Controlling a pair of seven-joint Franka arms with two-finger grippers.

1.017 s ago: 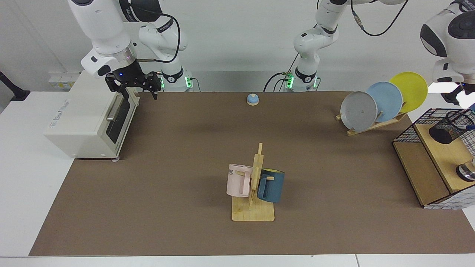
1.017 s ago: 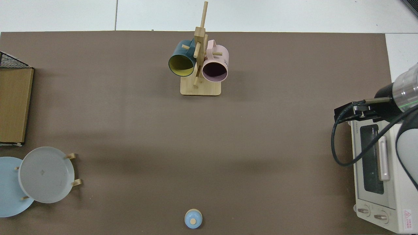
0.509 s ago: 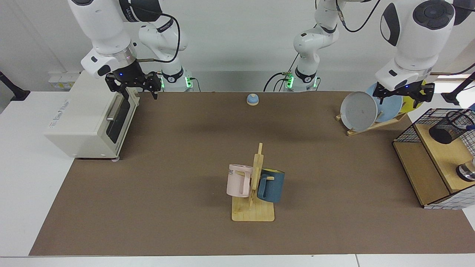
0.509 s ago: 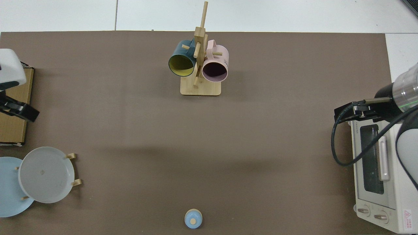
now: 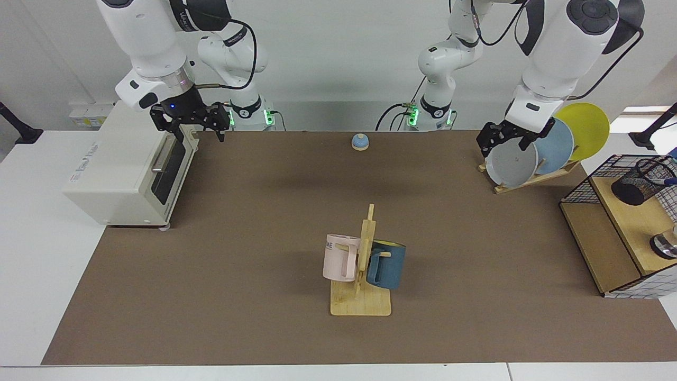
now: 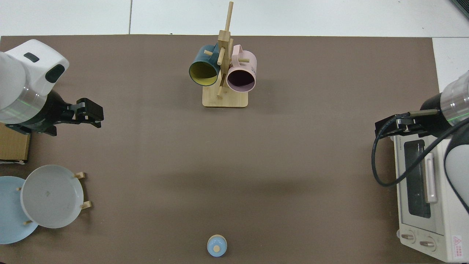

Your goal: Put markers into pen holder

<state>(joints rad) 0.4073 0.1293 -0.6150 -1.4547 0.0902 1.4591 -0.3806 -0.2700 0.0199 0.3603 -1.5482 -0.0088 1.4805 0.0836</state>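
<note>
Table point(image 5: 264, 211) with brown mat. On it: toaster oven point(image 5: 127, 174) at one end, wire cage point(image 5: 619, 233) and plate rack point(image 5: 529, 180) at the other; mug tree point(image 5: 360, 296) near one long edge, small blue bell point(image 5: 360, 142) near the opposite.

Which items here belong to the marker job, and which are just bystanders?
Job:
pen holder
marker, its blue end at the holder
left pincer, holding nothing

Bystanders:
right pincer, waiting at the toaster oven
mug tree
plate rack
bell

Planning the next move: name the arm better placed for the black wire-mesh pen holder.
Left: its gripper hangs on the pen holder's side; the right gripper waits far off at the white oven.
</note>
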